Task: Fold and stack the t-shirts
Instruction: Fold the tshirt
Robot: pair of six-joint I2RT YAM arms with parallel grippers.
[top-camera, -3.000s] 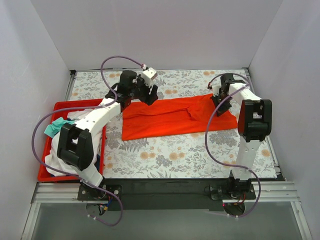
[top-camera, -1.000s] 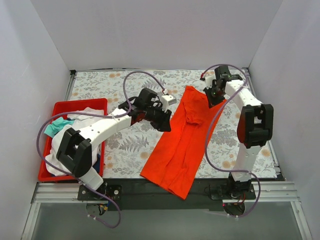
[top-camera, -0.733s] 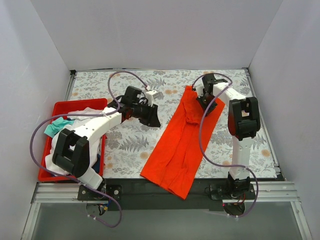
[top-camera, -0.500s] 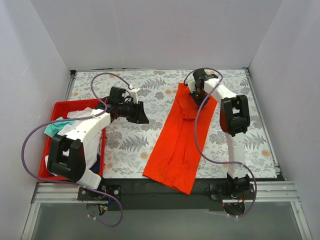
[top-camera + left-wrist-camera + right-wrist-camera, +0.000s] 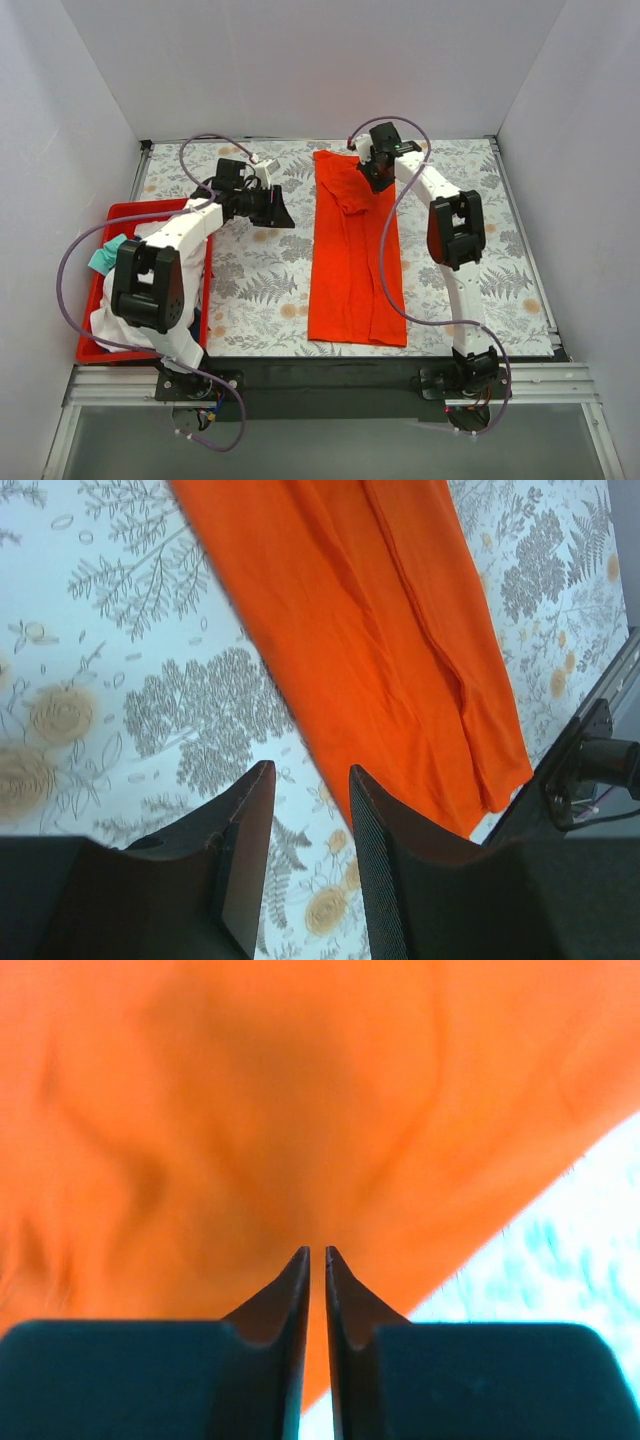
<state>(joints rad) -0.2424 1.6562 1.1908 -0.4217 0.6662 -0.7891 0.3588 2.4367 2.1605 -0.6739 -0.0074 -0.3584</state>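
Setting: a robot test cell in a lab. My left arm (image 5: 190,225) and right arm (image 5: 445,230) stand on a black base plate (image 5: 330,375) along an aluminium frame (image 5: 100,385). Plain white panels (image 5: 320,70) box in my floral-covered table (image 5: 250,290) on three sides. Purple cables (image 5: 75,270) loop off both arms.

Soft, even white light fills the top view; only faint, short shadows fall on the table (image 5: 250,290), and nothing glares. The left wrist view is crisp on the orange-red t-shirt (image 5: 380,630), though the left gripper (image 5: 310,772) sits dark and underexposed in the foreground. The right wrist view is blurred throughout (folds smeared, table corner washed pale).
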